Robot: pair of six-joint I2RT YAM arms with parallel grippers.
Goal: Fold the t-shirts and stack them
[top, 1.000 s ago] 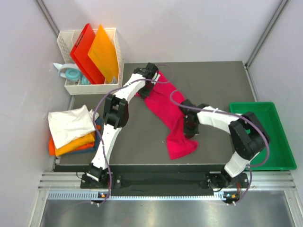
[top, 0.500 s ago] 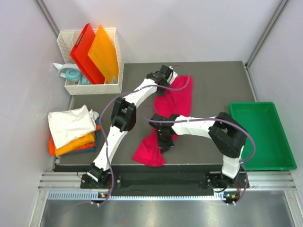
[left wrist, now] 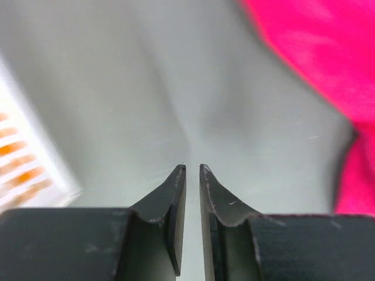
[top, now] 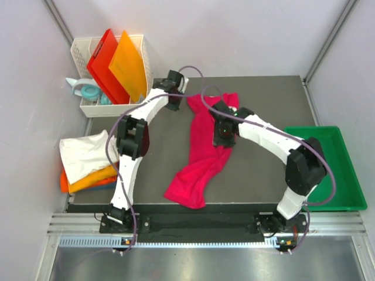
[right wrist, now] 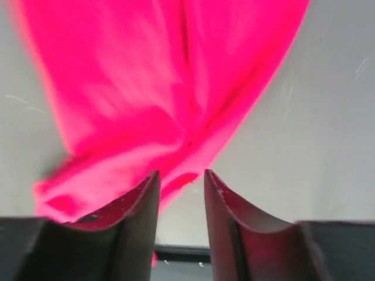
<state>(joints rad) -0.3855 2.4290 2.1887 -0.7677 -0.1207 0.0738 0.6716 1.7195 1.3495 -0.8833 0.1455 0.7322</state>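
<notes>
Lying crumpled, long crimson-pink t-shirt (top: 202,157), unfolded

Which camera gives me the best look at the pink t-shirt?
The top external view: it shows nearly the whole pink t-shirt lying crumpled in a long strip on the dark table. The left wrist view catches only a blurred edge at right; the right wrist view shows a blurred, bunched part close up.
</notes>
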